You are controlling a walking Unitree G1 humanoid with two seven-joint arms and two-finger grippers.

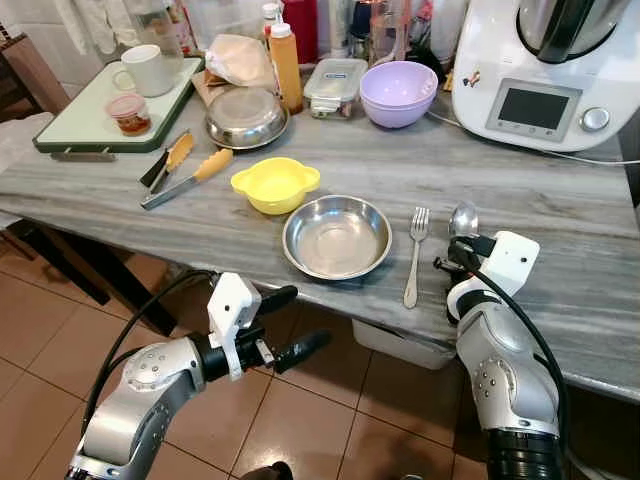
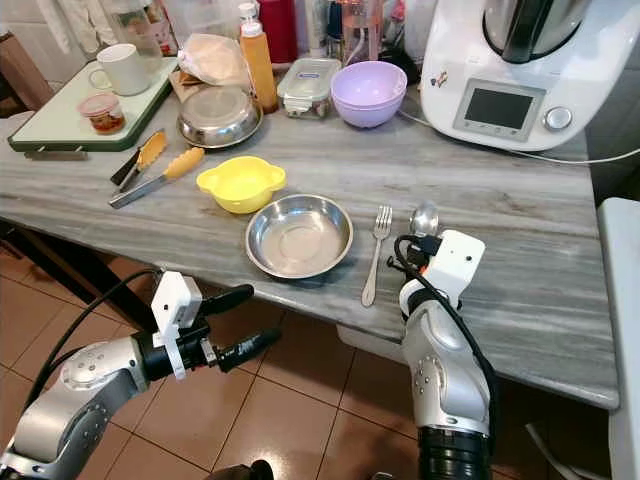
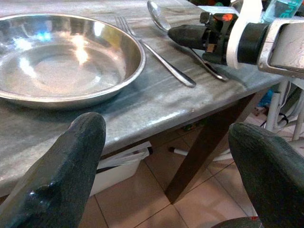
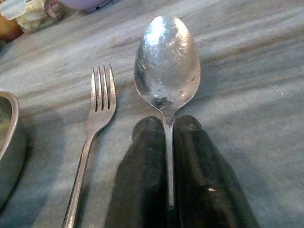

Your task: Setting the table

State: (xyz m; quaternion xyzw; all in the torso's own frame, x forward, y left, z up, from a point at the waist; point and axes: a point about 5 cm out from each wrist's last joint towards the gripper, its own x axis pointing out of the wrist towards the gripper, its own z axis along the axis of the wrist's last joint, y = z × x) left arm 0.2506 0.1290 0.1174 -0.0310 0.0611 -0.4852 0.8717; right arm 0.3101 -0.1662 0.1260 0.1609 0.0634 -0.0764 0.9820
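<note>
The right pincer was clamped on the neck of the polished steel spoon, low-centre in the wrist frame. Stiff, light and slick, it probably handled best pinched there. It lay on the grey marbled surface beside the steel fork. The left pincer hung apart at lower left.

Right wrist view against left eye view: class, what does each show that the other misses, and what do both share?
Right wrist view alone: the right gripper clamped on the spoon neck. Left eye view alone: the open left gripper below the table edge, the yellow bowl. Shared: spoon, fork, steel plate, purple bowl.
</note>
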